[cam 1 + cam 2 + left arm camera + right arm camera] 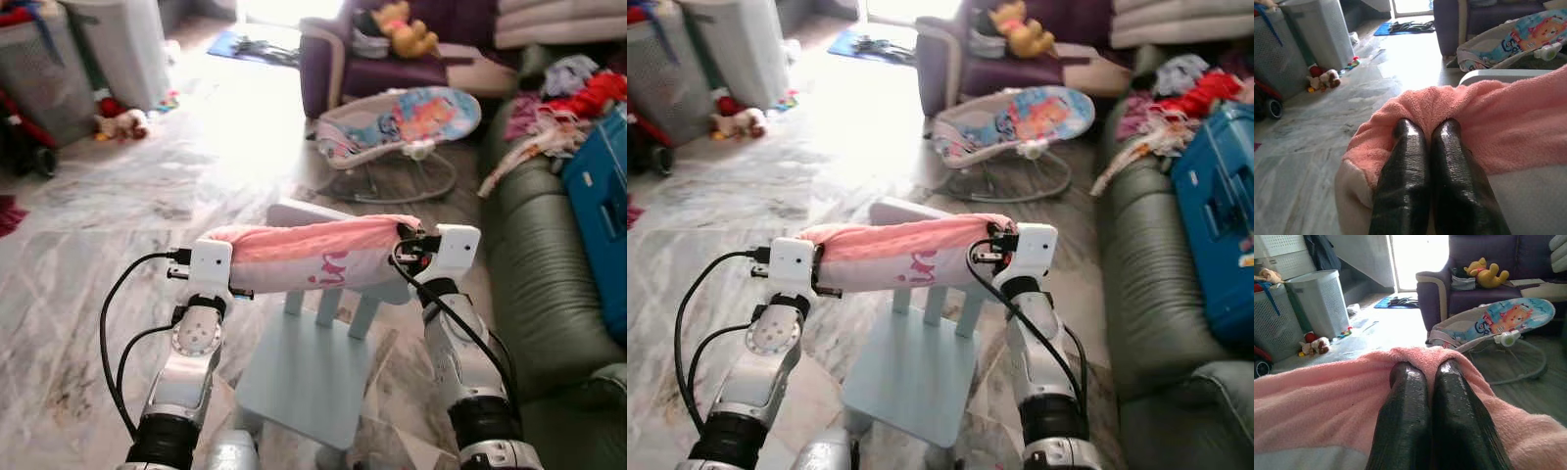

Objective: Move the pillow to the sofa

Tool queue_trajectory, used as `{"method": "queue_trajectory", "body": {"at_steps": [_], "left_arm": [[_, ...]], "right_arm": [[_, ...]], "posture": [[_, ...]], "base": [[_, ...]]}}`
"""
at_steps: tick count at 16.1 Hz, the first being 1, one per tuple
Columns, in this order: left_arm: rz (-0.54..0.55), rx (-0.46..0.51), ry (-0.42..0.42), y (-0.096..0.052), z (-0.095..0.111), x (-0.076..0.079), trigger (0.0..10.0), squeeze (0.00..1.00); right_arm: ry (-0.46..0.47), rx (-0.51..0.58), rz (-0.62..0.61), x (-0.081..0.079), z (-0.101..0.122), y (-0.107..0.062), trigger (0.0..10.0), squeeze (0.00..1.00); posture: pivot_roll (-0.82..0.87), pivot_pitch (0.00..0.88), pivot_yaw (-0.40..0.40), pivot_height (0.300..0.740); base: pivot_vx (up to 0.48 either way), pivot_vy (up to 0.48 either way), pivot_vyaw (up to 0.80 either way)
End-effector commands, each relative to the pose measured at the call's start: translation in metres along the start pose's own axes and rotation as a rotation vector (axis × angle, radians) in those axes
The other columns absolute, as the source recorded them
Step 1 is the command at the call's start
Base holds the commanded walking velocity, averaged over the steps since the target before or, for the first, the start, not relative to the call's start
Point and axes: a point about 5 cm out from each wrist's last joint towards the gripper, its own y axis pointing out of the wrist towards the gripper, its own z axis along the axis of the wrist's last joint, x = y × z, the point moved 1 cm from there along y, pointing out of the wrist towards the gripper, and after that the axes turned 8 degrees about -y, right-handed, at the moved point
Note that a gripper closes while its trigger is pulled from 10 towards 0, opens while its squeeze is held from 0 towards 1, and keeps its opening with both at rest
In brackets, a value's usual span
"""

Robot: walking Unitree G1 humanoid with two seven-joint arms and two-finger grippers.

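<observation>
The left gripper and right gripper each pinch one end of the fluffy pink-and-white pillow, fingers pressed together on its fabric, holding it level above a small pale-blue wooden chair. The dark green leather sofa lies to the right.

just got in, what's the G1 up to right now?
It's carrying a pink pillow with both arms. The left gripper is pinched shut on one end and the right gripper on the other, so the pillow hangs level between them, above a small light blue chair. The green sofa is off to the robot's right with clothes and a blue case lying on it. The pillow hasn't reached the sofa yet.
</observation>
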Motion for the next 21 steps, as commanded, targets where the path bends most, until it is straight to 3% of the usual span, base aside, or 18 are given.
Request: {"method": "queue_trajectory", "body": {"at_steps": [1,2,4,7,10,16,21], "left_arm": [[-0.034,0.044,0.043,0.004,0.01,0.009,10.0,0.0],[-0.067,0.082,0.042,0.005,0.015,0.012,10.0,0.0],[-0.113,0.088,-0.04,0.005,0.022,0.012,10.0,0.0],[-0.12,0.083,-0.074,-0.004,0.02,0.017,10.0,0.0],[-0.162,0.074,-0.085,-0.01,0.016,0.025,10.0,0.0],[-0.152,0.06,-0.093,-0.009,0.015,0.022,10.0,0.0],[-0.177,0.043,-0.12,-0.014,0.013,0.028,10.0,0.0]], "right_arm": [[-0.001,0.023,-0.044,0.01,0.008,-0.001,10.0,0.0],[0.001,0.015,-0.051,0.01,0.008,-0.002,10.0,0.0],[-0.048,0.025,-0.022,0.01,0.013,-0.003,10.0,0.0],[-0.019,0.008,-0.048,0.014,0.009,-0.008,10.0,0.0],[-0.004,-0.008,-0.063,0.015,0.007,-0.012,10.0,0.0],[-0.005,-0.032,-0.068,0.019,0.003,-0.016,10.0,0.0],[-0.005,-0.049,-0.068,0.018,0.0,-0.021,10.0,0.0]], "posture": [[0.01,0.0,-0.039,0.74],[0.01,0.0,-0.042,0.74],[0.01,0.0,-0.043,0.74],[-0.01,0.0,-0.022,0.74],[-0.01,0.0,-0.02,0.74],[-0.02,0.0,-0.022,0.74],[-0.02,0.0,-0.025,0.74]], "base": [[0.0,0.0,0.0],[0.0,0.0,0.0],[0.0,0.0,0.0],[0.0,0.0,0.0],[0.0,0.0,0.0],[0.0,0.0,-0.07],[0.0,0.0,-0.55]]}}
